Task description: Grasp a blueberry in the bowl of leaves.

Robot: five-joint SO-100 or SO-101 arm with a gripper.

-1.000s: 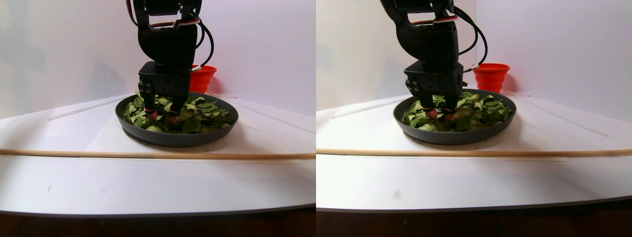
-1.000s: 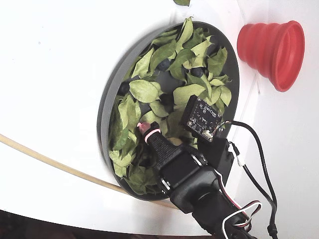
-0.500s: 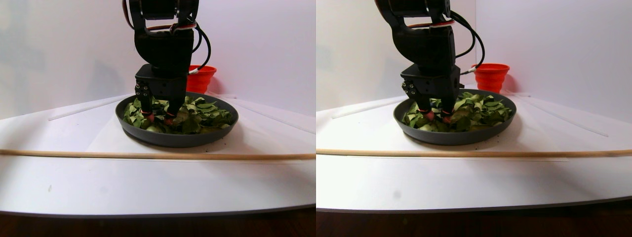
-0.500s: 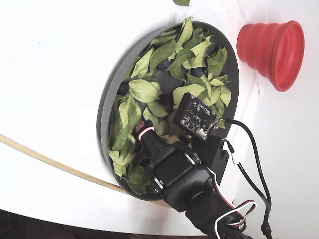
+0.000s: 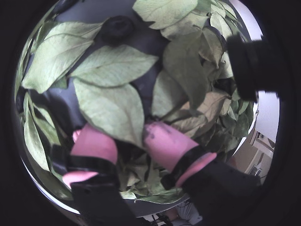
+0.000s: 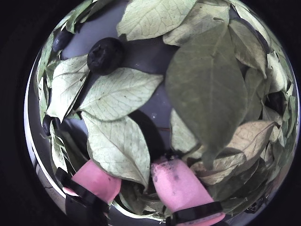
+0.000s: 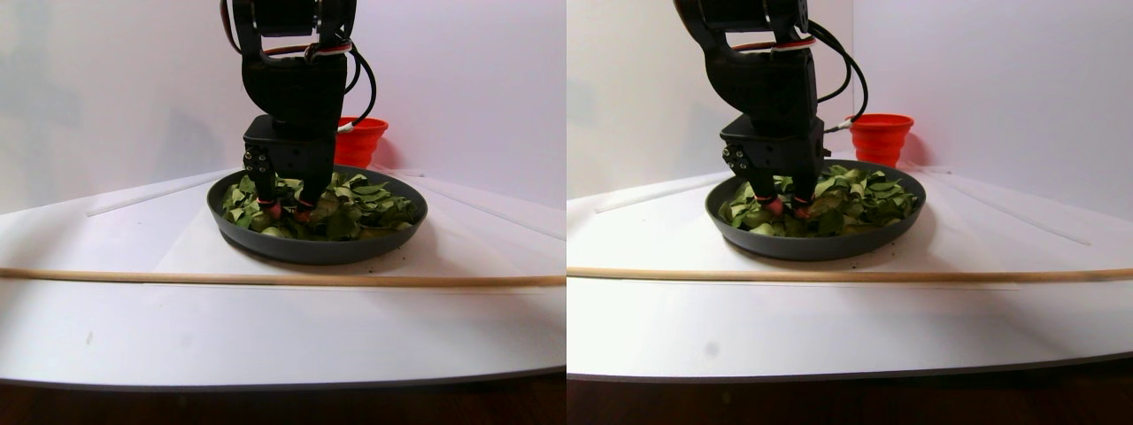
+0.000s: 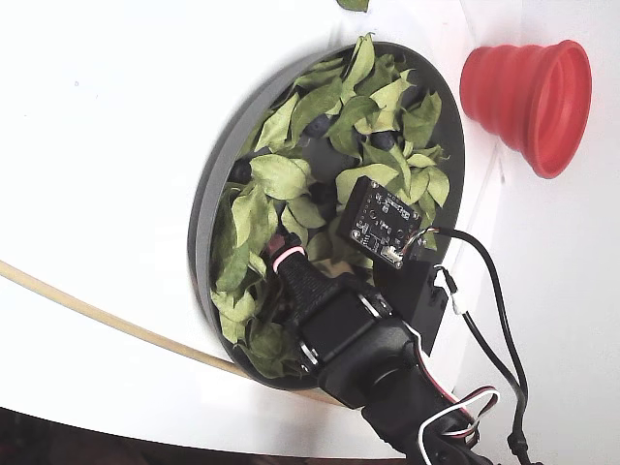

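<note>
My pincer (image 5: 126,143) is down in the bowl (image 8: 208,218), poking into the leaves (image 6: 117,94). In both wrist views its two pink tips are apart, with a big leaf lying between them. The tip at 7 o'clock (image 6: 96,181) and the tip at 5 o'clock (image 6: 176,186) both rest on leaves. They hold nothing.

A dark round blueberry (image 6: 106,55) sits at about 11 o'clock in a wrist view. It rests on the grey bowl floor, touching the edge of a leaf. It is apart from my tips, up ahead of them. In the other wrist view the same berry (image 5: 116,28) is at 12 o'clock.

In the fixed view, more small dark berries (image 8: 320,124) peek out among the leaves. A red cup (image 8: 528,92) stands at 2 o'clock, outside the bowl. A thin wooden stick (image 7: 265,279) lies across the white table (image 7: 265,336) in front of the bowl.
</note>
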